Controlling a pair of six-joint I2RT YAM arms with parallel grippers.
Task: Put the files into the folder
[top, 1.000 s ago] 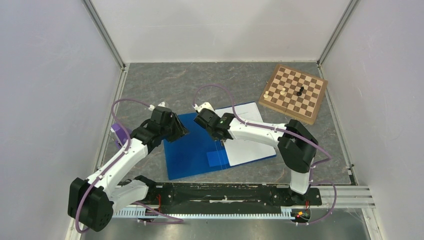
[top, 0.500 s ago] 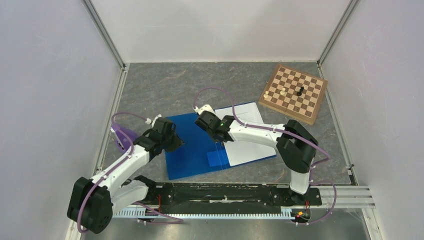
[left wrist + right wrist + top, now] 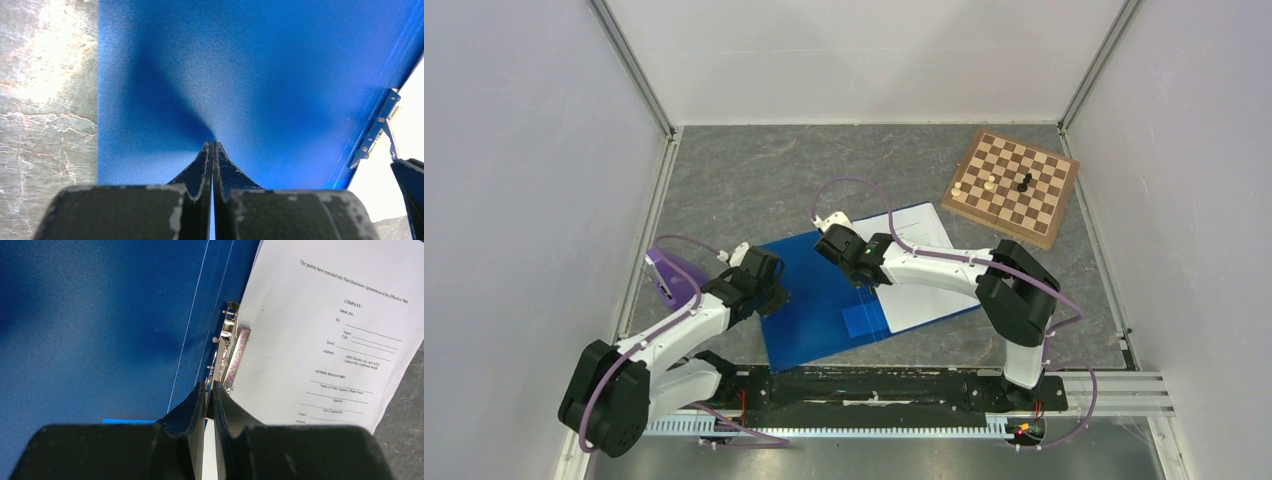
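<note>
As left end effector point(image 3: 212, 146) clamps folder point(image 3: 260, 65), fully closed

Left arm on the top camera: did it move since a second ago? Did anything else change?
Yes. The left gripper pulled back toward its own base, fingers shut on top of the blue folder. The folder's near left corner slid a little toward the near edge with it. The right gripper stayed shut by the metal clip. The printed sheet shifted slightly with the folder; the chessboard did not move.

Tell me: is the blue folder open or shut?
Open. The folder is spread, cover to the left, metal clip exposed, printed sheet lying on its right half.
</note>
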